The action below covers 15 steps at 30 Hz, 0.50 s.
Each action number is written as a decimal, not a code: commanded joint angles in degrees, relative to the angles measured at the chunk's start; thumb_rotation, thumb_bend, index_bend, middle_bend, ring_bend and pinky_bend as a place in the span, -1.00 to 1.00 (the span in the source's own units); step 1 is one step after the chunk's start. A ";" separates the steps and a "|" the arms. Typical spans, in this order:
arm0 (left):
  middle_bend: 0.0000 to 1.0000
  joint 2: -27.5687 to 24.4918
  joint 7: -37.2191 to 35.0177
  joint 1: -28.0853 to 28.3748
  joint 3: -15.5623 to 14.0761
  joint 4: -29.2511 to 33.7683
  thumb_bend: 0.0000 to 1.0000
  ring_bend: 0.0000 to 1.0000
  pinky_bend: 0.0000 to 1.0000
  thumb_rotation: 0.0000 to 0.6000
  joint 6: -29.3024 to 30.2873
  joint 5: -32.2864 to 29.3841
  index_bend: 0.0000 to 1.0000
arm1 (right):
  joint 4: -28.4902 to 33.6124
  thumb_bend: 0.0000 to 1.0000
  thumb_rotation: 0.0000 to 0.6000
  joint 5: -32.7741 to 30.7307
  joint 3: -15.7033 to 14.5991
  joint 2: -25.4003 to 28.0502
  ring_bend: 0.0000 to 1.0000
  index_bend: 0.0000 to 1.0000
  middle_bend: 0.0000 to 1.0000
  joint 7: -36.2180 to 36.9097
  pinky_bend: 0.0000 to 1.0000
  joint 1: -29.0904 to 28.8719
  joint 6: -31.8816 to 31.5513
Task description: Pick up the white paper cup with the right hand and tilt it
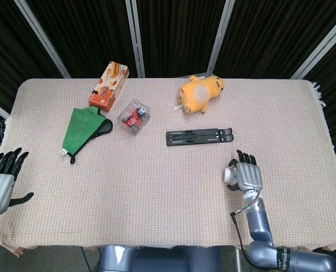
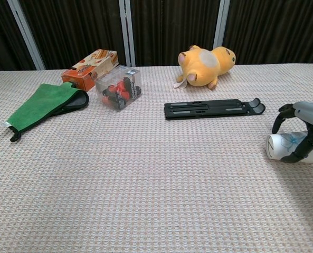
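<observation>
The white paper cup with a blue flower print lies on its side right of the table's middle, its round end facing left. My right hand grips it: fingers arch over the top and the thumb runs along its lower side. In the head view the right hand covers most of the cup, of which only the left end shows. The cup touches the tablecloth. My left hand hangs off the table's front left corner, fingers apart and holding nothing.
A black folding stand lies just behind and left of the cup. A yellow plush toy sits at the back. A clear box with red contents, an orange carton and a green cloth are at the back left.
</observation>
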<state>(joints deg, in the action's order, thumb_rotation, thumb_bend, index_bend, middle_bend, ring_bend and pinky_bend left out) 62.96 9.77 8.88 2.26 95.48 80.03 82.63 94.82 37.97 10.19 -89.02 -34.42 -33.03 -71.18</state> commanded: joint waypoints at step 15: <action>-1.00 -0.01 0.07 0.03 -0.01 0.01 -1.00 -1.00 -1.00 1.00 -0.02 0.02 -1.00 | 0.02 -0.53 1.00 3.63 3.11 -1.71 -1.00 -0.05 -0.68 6.39 -1.00 1.60 -1.42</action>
<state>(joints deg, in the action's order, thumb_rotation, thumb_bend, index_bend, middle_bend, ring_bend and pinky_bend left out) 62.95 9.84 8.91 2.25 95.48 80.01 82.65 93.58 41.33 11.84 -90.93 -30.58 -31.97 -72.82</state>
